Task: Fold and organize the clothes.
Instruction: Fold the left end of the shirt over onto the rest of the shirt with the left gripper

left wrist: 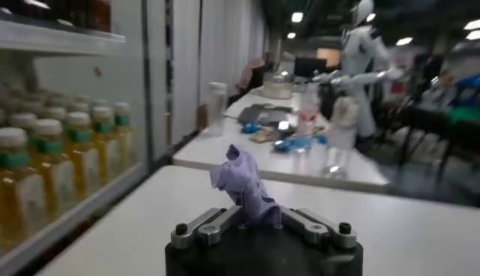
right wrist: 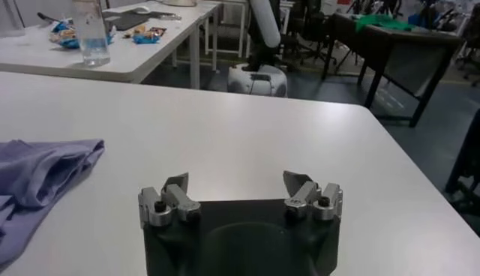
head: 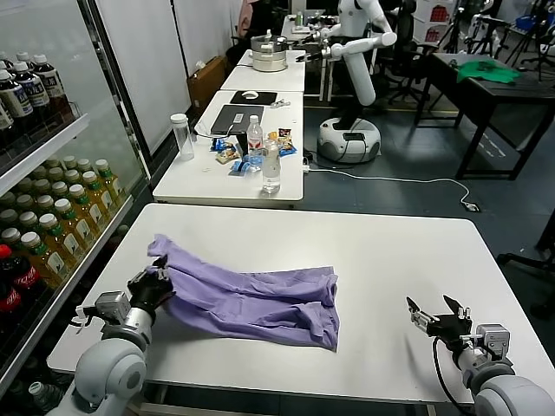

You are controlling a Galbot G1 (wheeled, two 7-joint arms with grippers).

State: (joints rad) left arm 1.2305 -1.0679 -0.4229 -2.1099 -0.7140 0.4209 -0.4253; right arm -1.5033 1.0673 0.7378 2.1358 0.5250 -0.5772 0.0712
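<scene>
We find the shirt (head: 251, 295) lying rumpled at the table's (head: 390, 260) nine o'clock side, its thin, limp cloth pinched at one end by the closed left gripper (head: 154, 284), while the right gripper (head: 436, 314) waits wide open, empty, at four o'clock.

Soft matt cloth T-shirt (head: 251, 295), smooth matt white table (head: 390, 260)
</scene>
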